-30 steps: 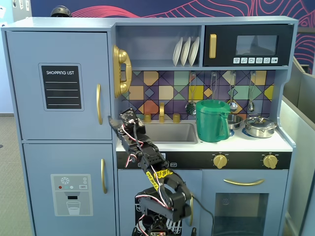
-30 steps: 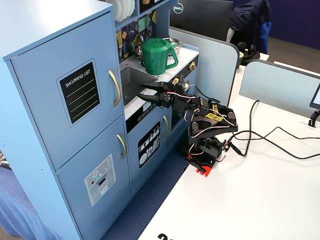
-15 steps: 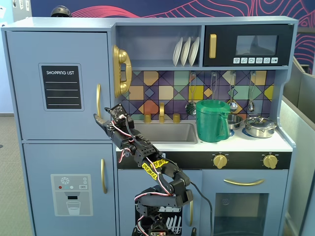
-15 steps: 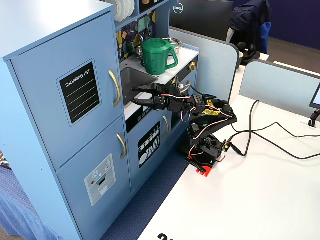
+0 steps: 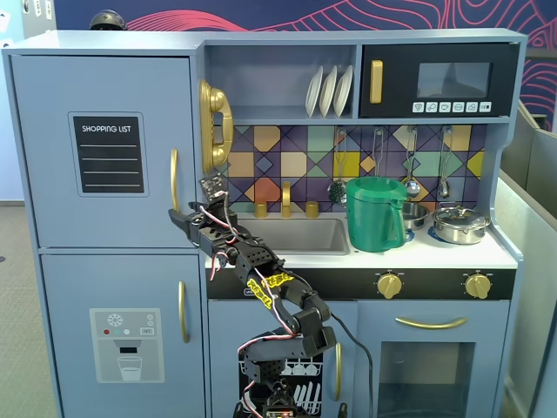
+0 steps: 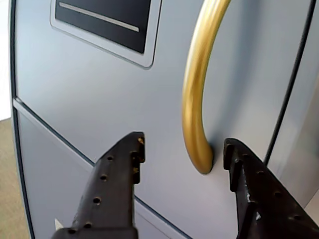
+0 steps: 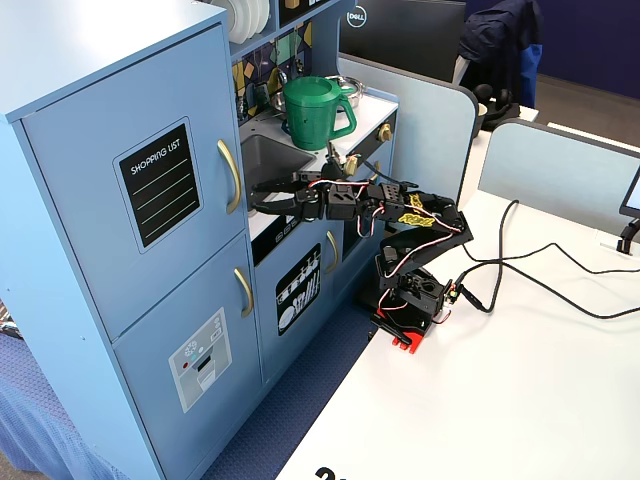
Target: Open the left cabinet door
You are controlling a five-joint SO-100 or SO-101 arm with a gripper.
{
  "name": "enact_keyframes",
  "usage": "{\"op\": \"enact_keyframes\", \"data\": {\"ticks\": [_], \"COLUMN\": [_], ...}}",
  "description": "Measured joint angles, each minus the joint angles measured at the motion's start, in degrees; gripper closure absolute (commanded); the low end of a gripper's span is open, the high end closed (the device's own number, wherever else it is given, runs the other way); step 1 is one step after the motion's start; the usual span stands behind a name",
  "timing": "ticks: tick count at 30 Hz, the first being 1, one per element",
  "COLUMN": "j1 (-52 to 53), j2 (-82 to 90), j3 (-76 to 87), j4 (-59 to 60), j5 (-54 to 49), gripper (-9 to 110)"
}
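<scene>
Gripper (image 6: 183, 164) is sitting spread apart around the gold handle (image 6: 195, 99) of the left cabinet door (image 6: 99, 99), so you're probably closing and pulling next.

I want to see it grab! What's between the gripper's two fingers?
In the wrist view, the gold handle's lower end on the left cabinet door sits between the open gripper fingers.

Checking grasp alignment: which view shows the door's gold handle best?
The wrist view: the handle fills the frame, its lower end between the open end effector fingers. Both fixed views show the whole handle, but small, beside the chalkboard panel.
</scene>
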Motion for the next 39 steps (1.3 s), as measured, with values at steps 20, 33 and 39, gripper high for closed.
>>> {"op": "enact_keyframes", "data": {"ticks": [20,33,39], "j1": [-1.14,-10.02,-15.64], "j2": [-13.80,-14.41,-10.20], "j3": [-10.20,-10.11,-5.89], "j4": [-3.08,-5.54,-7.38], "j5": [-1.23,-10.37,-16.79], "gripper": [86,86,86]}}
